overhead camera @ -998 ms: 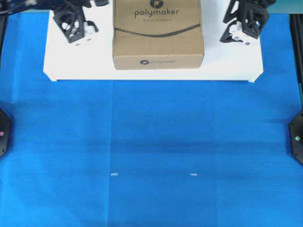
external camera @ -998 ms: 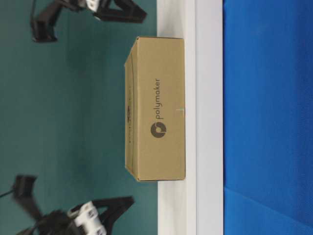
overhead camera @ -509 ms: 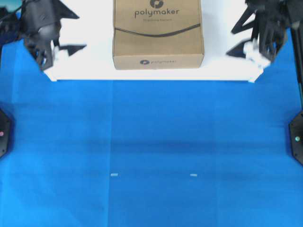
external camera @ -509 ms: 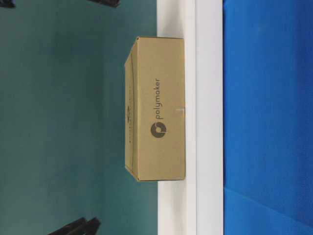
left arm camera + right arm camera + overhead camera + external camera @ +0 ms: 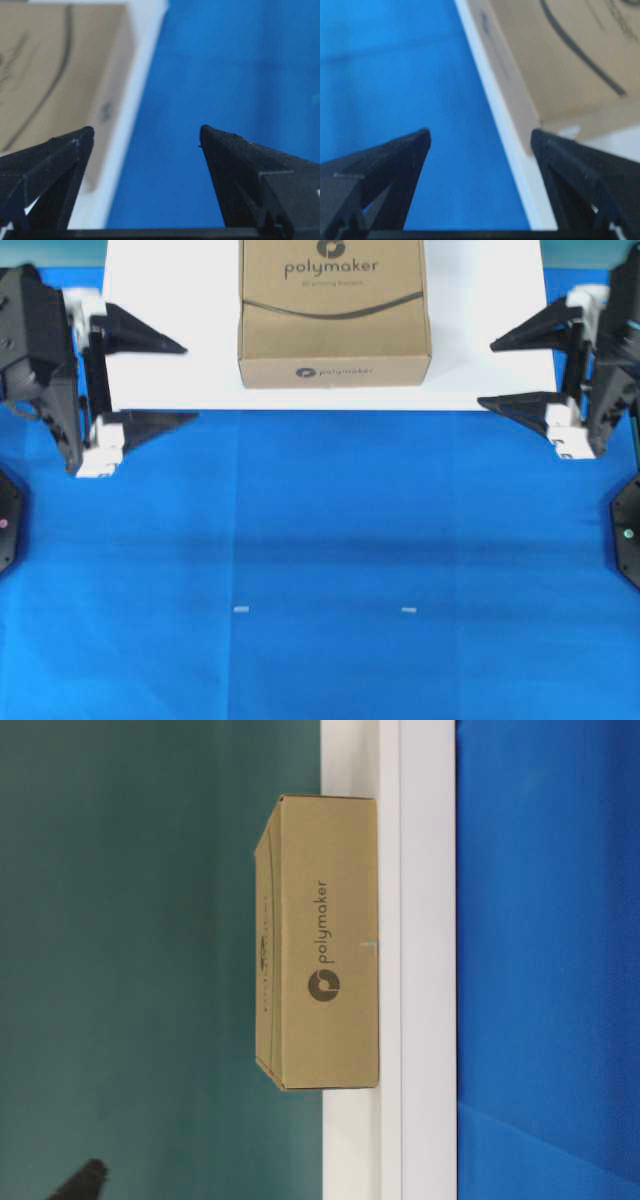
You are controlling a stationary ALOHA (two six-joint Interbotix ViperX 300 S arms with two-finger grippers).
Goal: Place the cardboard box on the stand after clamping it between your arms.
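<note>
The brown cardboard box [image 5: 334, 310] with the polymaker logo rests on the white stand [image 5: 480, 370], in its middle, near the front edge. It also shows in the table-level view [image 5: 320, 942] on the stand [image 5: 425, 960], in the left wrist view [image 5: 45, 75] and in the right wrist view [image 5: 570, 55]. My left gripper [image 5: 190, 380] is open and empty at the stand's left end, fingers pointing at the box. My right gripper [image 5: 484, 373] is open and empty at the stand's right end, fingers pointing at the box. Both are well apart from the box.
A blue cloth [image 5: 320, 560] covers the table in front of the stand. Two small white marks [image 5: 241, 609] lie on it. Black arm bases sit at the left edge [image 5: 8, 520] and right edge [image 5: 628, 535].
Both grippers have drawn back from above the stand's rear corners, outward and toward the front, and now sit level at the stand's ends. The box has not moved.
</note>
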